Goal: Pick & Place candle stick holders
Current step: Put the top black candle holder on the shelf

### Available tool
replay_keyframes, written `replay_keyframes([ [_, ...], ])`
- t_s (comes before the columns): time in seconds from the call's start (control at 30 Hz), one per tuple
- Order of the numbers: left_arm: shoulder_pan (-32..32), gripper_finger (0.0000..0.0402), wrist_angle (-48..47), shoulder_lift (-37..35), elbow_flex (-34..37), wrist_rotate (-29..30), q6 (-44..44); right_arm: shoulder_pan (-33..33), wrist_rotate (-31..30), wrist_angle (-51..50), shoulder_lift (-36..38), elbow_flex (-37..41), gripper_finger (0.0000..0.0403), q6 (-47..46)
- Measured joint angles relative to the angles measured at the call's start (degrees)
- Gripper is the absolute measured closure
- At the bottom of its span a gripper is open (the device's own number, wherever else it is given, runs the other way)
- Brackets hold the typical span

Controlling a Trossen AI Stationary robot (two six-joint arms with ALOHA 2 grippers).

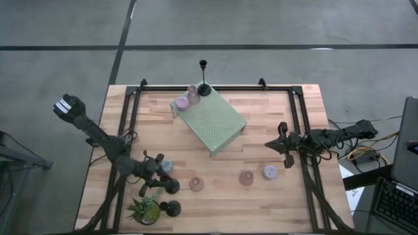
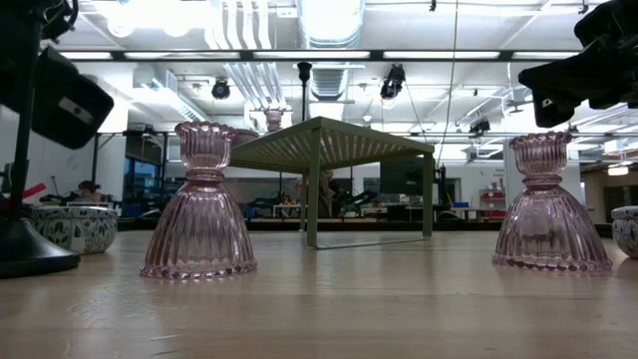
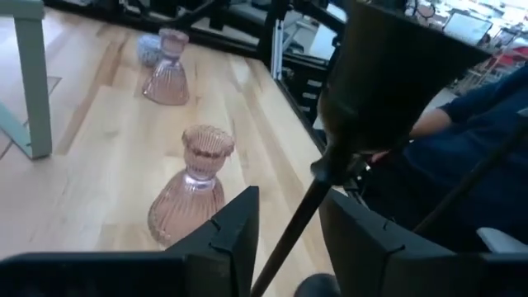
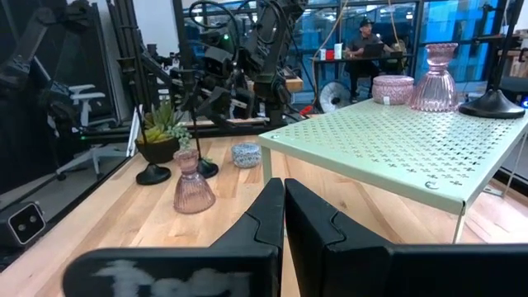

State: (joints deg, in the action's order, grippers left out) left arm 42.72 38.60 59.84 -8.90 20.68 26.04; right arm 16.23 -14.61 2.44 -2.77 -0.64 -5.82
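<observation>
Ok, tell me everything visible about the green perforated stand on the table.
The green stand is a pale green metal sheet punched with small holes, standing on narrow bar legs at its corners. It sits on the wooden table, turned at an angle, toward the far edge. On its far end stand a ribbed pink glass holder, a short round pink cup and a black holder with a round base. Neither tool touches it.

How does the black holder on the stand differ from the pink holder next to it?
The black holder is dark and opaque; the pink holder is ribbed, see-through glass. The black one has a flat round base and a thin stem; the pink one is bell-shaped with a fluted cup. The black one rises much higher than the squat pink one. Both stand upright, side by side, at one end of the green stand.
</observation>
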Motion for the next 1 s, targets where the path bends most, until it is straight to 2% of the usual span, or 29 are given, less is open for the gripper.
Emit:
replay_keyframes([
  [0.6,0.04,0.0332,0.40,-1.66,-0.21,0.02,-2.73,0.00,0.00,0.00,0.02,0.00,0.0394,0.24],
  [0.87,0.04,0.0384,1.07,-2.04,-0.61,4.14,-2.42,0.00,0.00,0.01,0.02,0.00,0.0394,0.20],
  [1.0,0.00,0.0385,1.09,-2.29,-2.17,6.34,-3.65,0.00,0.00,0.00,0.02,0.00,0.0394,0.13],
])
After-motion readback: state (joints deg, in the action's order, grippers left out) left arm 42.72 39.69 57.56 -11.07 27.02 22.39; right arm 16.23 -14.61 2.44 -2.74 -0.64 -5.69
